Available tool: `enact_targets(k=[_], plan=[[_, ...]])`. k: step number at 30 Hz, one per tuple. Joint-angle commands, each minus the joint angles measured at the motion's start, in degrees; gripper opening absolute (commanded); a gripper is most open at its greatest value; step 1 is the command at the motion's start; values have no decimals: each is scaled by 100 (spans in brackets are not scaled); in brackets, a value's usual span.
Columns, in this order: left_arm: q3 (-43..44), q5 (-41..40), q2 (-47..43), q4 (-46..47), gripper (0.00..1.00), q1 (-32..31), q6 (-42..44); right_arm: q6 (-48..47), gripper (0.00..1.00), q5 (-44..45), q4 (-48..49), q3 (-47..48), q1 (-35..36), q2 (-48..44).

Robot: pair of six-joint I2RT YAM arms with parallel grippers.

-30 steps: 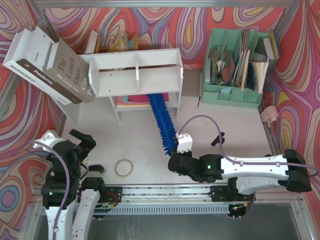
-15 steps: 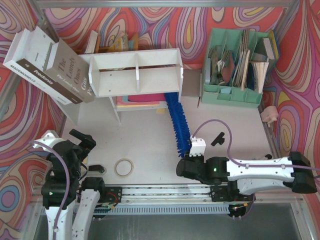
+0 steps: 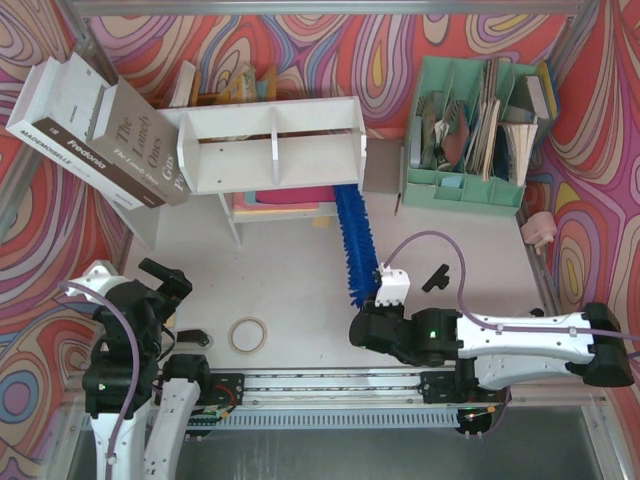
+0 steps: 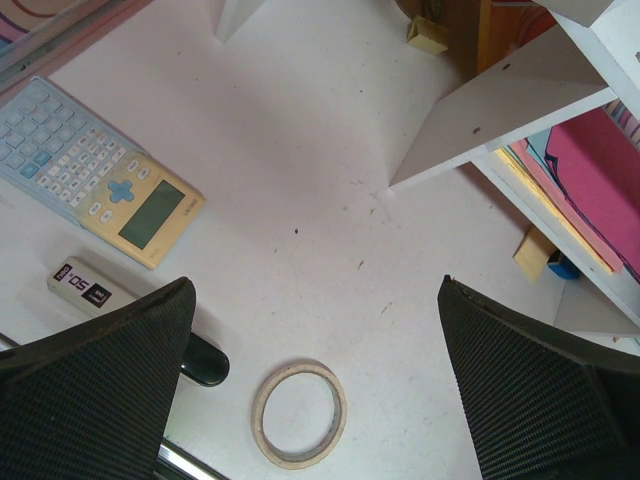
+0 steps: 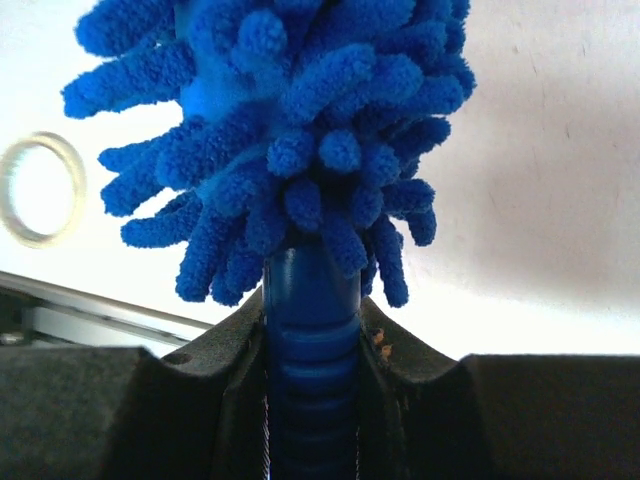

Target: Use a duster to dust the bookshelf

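Observation:
The white bookshelf (image 3: 270, 145) stands at the back of the table, and its right leg and lower shelf show in the left wrist view (image 4: 500, 110). The blue fluffy duster (image 3: 353, 245) lies slanted, its tip under the shelf's right end. My right gripper (image 3: 374, 318) is shut on the duster's ribbed blue handle (image 5: 310, 350), with the shaggy head (image 5: 280, 130) just beyond the fingers. My left gripper (image 3: 160, 282) hovers at the near left, open and empty (image 4: 315, 385), to the left of a tape roll.
Two big books (image 3: 95, 130) lean left of the shelf. A mint-green file organizer (image 3: 475, 185) stands at the back right. A tape roll (image 3: 249, 334), a calculator (image 4: 100, 170) and a black pen-like object (image 4: 205, 362) lie near the left arm.
My right gripper has swung the duster from the middle of the lower shelf to its right end, then drawn back slightly left. The left arm has not moved.

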Motion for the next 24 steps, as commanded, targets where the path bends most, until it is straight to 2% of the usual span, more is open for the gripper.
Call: enact_targets(k=[1,13,24], plan=[[-89,4,-6,78,98,28,58,-270,0,905,-144,586,-65,-156],[-98,24,13,93,98,28,72,-643,0,163,1312,165,-84,759],[-98,-7,-49,91,98,23,62,-1639,0,-480,2376,751,-82,1479]])
